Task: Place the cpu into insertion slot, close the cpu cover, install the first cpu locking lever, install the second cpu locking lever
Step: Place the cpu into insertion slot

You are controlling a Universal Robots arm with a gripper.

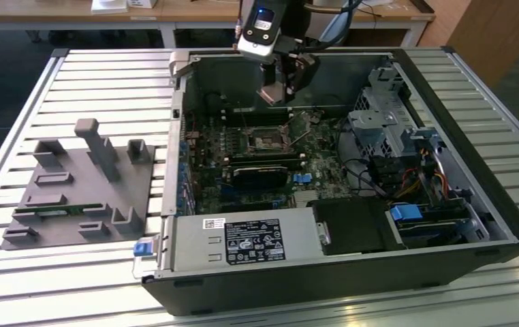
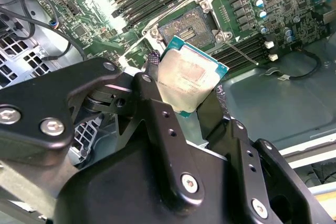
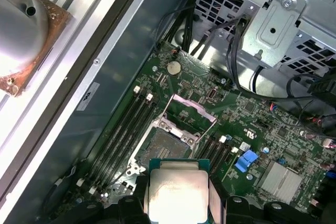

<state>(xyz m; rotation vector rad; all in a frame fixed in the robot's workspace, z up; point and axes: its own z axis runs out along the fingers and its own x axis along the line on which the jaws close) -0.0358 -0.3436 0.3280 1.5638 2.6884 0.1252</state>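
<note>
The gripper (image 2: 185,90) squeezed the cpu (image 2: 191,72) by two of its edges. That kept the flat chip up in the air over the insertion slot (image 2: 189,31), well clear of it. The cpu cover (image 3: 193,107) stood flipped open, so the slot was bare. The cpu was a small square with a shiny silver-grey top and a thin green rim.

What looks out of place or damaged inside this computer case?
Nothing stands out. The pincer grips the small square silver-topped chip, clear of the square black socket, whose thin metal cover frame stands swung open.
</note>
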